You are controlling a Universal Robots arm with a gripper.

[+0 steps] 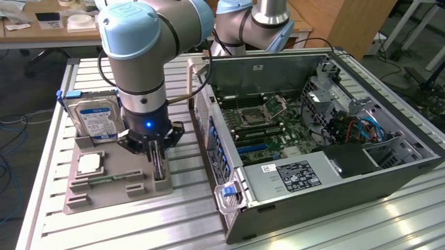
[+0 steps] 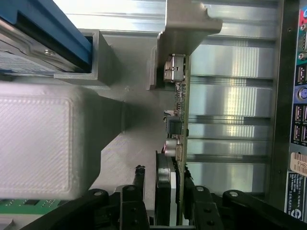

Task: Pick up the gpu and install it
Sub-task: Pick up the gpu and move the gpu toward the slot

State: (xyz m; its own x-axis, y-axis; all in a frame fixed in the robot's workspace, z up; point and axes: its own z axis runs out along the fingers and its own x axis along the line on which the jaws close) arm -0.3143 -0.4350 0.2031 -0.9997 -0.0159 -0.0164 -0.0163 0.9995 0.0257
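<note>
Room: lab space, loose cables (image 1: 10, 130) on the floor past the bench's edge on the exterior view's left.

Bench (image 1: 334, 229): ribbed aluminium slats, shiny and hard (anything dropped would probably skid and get knocked).

Computer case (image 1: 389, 172): lies on its side with the panel off and the motherboard exposed. It takes up the half of the bench toward the exterior view's right.

Arm (image 1: 143, 62): points straight down over the holder.

Holder (image 1: 118, 195): grey moulded tray near the bench's edge on the exterior view's left. The hard drive (image 1: 96, 119) stands upright at the holder's far edge.

Gpu (image 2: 180, 143): stands on its long edge in a slot along the holder's edge nearest the case. Its silvery end bracket (image 2: 189, 24) points away from the wrist.

- Handling: probably light and stiff but fragile, since the board has bare components, so squeeze gently.
- Grip point: best taken across the two flat faces near mid-length. The faces are smooth, so it could slip or tilt if held off-centre.

Hand (image 2: 164, 173): released, low over the card, with one of the fingers (image 2: 139, 184) on each face. A sliver of gap shows on the cooler side, so it is not yet clamped. Whether the board-side finger touches, I can't tell.
</note>
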